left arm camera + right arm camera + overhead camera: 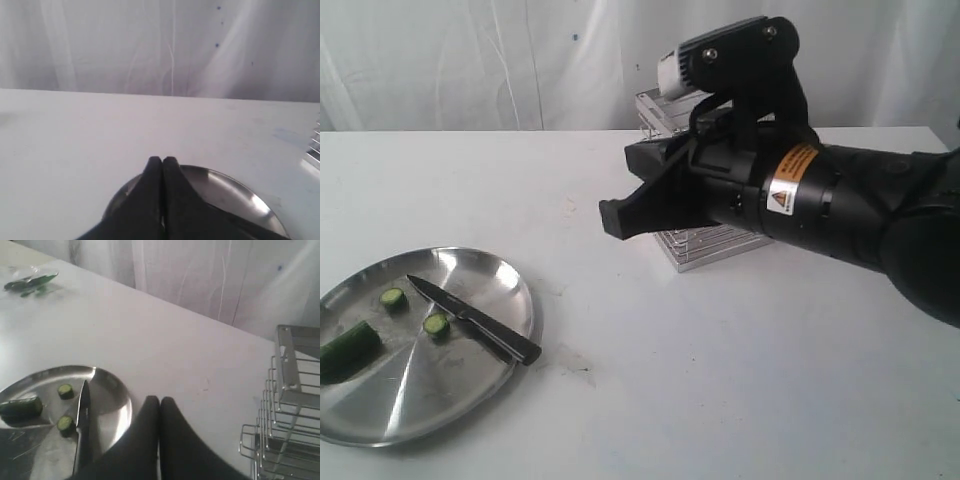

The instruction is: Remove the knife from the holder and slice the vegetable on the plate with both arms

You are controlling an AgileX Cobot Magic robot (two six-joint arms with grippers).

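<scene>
The steel plate [470,400] lies at the front left of the white table. On it rest the dark-green vegetable [345,350], two cut slices [392,297] [436,324] and the black-handled knife [470,320], lying free with its handle over the rim. My right gripper [615,218] hovers shut and empty in front of the wire holder [705,245], right of the plate. The right wrist view shows the right gripper [160,400] beside the plate [112,400], with the knife [82,425] and vegetable [20,406] to the gripper's left. My left gripper [162,160] is shut, empty, above the plate's rim [225,187].
A white curtain hangs behind the table. A small green, shiny object [30,282] lies far off on the tabletop. The holder [290,405] stands close beside the right gripper. The left arm does not show in the exterior view.
</scene>
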